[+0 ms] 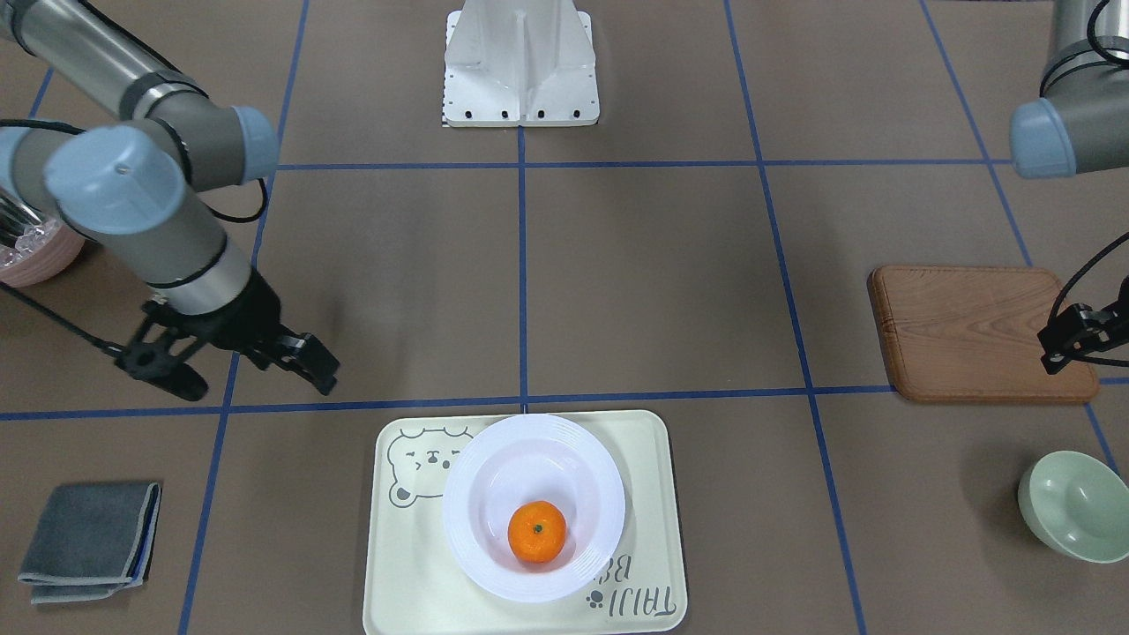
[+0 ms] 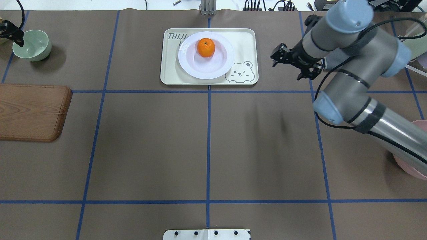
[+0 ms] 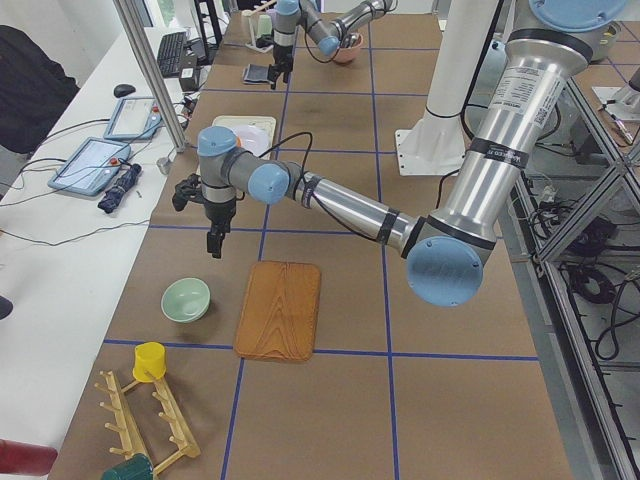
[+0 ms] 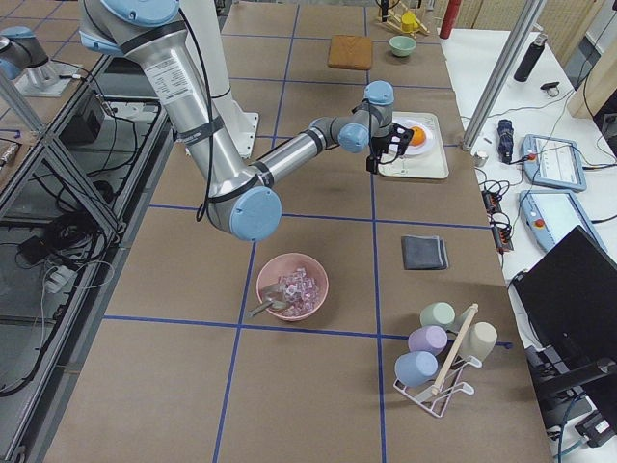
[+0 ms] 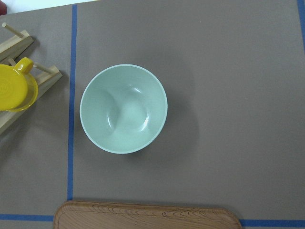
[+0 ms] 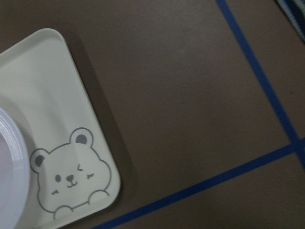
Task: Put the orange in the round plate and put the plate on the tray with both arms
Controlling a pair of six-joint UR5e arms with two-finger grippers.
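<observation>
The right gripper [image 1: 256, 377], which is hanging closest to the front-facing camera, is keeping its fingers spread and is holding nothing, near the tray [image 1: 414, 564]. If this arm is sweeping low, a finger could be catching the tray's rim and jolting the round plate [image 1: 460, 507]. The glossy white plate is sitting on the tray, with the orange [image 1: 537, 531] resting in its sunken centre. The left gripper [image 1: 1072, 339] is hovering well apart, near the wooden board [image 1: 961, 326]. It is open and empty.

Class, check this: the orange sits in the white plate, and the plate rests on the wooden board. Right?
No. The plate holding the orange rests on the cream bear tray, not the wooden board, as the overhead view shows.
</observation>
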